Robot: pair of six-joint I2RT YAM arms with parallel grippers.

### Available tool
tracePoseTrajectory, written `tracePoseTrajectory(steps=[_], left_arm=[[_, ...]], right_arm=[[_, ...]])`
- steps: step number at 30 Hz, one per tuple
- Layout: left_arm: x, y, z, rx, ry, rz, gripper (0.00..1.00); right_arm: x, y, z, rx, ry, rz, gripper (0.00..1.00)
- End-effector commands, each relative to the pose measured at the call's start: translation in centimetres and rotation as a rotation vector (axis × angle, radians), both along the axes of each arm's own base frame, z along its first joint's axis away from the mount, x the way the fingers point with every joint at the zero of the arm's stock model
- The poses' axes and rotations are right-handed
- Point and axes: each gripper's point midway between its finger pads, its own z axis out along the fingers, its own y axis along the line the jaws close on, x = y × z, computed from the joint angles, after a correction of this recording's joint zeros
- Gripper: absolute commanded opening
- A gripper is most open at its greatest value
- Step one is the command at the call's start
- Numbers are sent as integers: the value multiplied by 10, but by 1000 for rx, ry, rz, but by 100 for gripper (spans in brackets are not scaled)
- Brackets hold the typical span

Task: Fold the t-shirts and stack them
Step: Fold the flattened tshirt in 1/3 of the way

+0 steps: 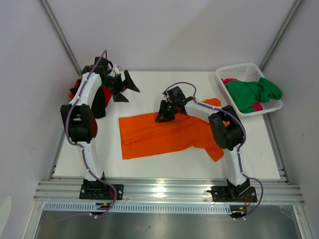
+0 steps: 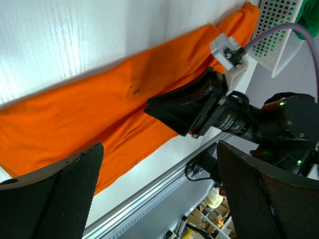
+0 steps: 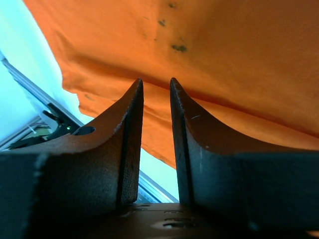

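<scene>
**Q:** What lies on the table, and where?

**A:** Seen from above, a white table point(image 1: 149, 79) fills the middle of the frame. An orange t-shirt point(image 1: 164, 132) lies across its centre as a long band that slopes up toward the right. One sleeve sticks out at the lower right. At the upper left, partly hidden under the left arm, there is a red t-shirt point(image 1: 75, 88) with a black t-shirt point(image 1: 98, 103) beside it. At the upper right, a white lattice basket point(image 1: 239, 71) holds a crumpled green t-shirt point(image 1: 254, 93) on top of a pink t-shirt point(image 1: 230, 80).

**Q:** What is the left claw doing?

**A:** The left claw point(image 1: 124, 88) hangs above the table at the upper left, clear of the orange shirt. Its two fingers are spread wide and there is nothing between them.

**Q:** And the right claw?

**A:** The right claw point(image 1: 164, 114) points down at the upper edge of the orange shirt, just left of the frame's centre. In its own camera the two dark fingers point(image 3: 124, 149) stand close together, with only a slim gap between them. Their tips are at a fold of the orange cloth. I cannot tell whether they are pinching the fabric or only resting against it.

**Q:** Anything else about the shirt?

**A:** A few small dark specks point(image 3: 179, 48) mark the cloth near the top of the right wrist view.
</scene>
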Motion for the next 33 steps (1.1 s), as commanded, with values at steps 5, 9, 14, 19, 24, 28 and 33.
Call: tracePoseTrajectory(steps=[5, 9, 14, 19, 24, 28, 33], left_arm=[[2, -10, 78, -115, -220, 9, 97], [-5, -14, 109, -156, -316, 9, 97], [-15, -16, 136, -169, -381, 2, 98], [-24, -18, 148, -188, -399, -13, 98], [-29, -18, 144, -191, -385, -18, 98], [-33, -19, 135, -194, -371, -18, 98], [-38, -19, 125, -200, -351, -20, 98]], right_arm=[[-11, 10, -28, -72, 4, 37, 30], [-7, 21, -33, -80, 5, 46, 30], [-8, 29, -42, -88, 23, 51, 30], [-5, 43, -42, -70, 28, 48, 30], [3, 60, -38, -57, 14, 51, 30], [9, 71, -38, -51, 12, 49, 30], [17, 84, -39, -24, 14, 47, 30]])
